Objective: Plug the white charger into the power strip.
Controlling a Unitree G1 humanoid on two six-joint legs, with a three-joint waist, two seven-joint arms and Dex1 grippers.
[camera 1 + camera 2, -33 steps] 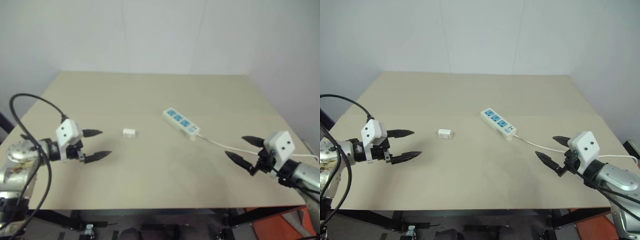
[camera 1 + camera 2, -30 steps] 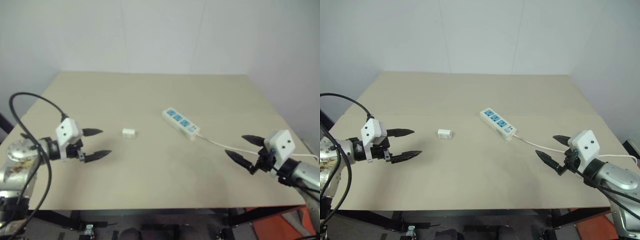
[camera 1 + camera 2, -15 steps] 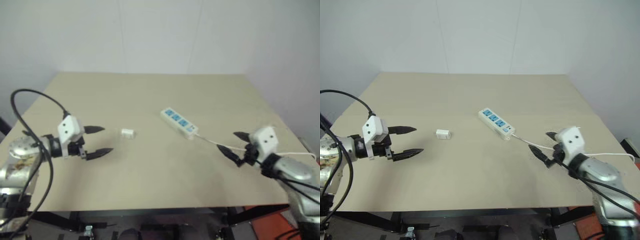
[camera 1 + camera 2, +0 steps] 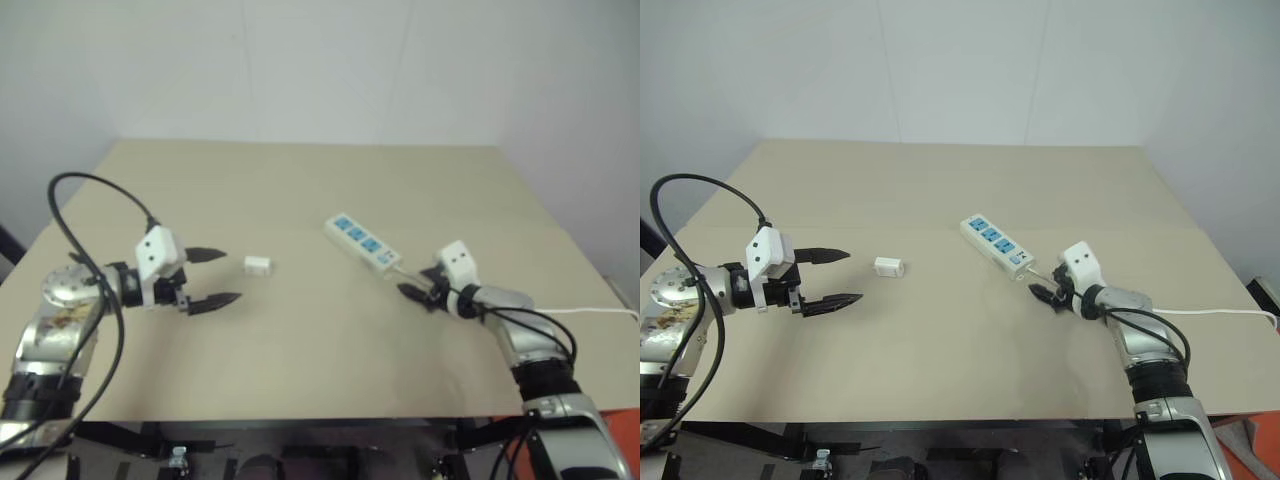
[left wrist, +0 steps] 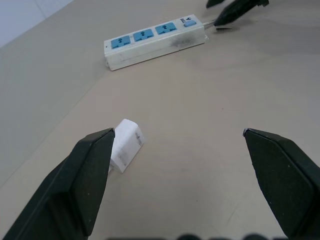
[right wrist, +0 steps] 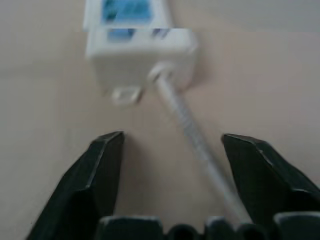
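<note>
With the white charger (image 4: 889, 267) lying loose at 3 o'clock of the spread-jawed left gripper (image 4: 830, 277), the right gripper (image 4: 1044, 289), jaws apart astride the cord (image 6: 192, 131) at the power strip (image 4: 994, 244)'s end, could drag the strip askew by closing there.

No legible text, brand, number or sign, faint grey print on the white charger (image 5: 126, 145) too small to read
</note>
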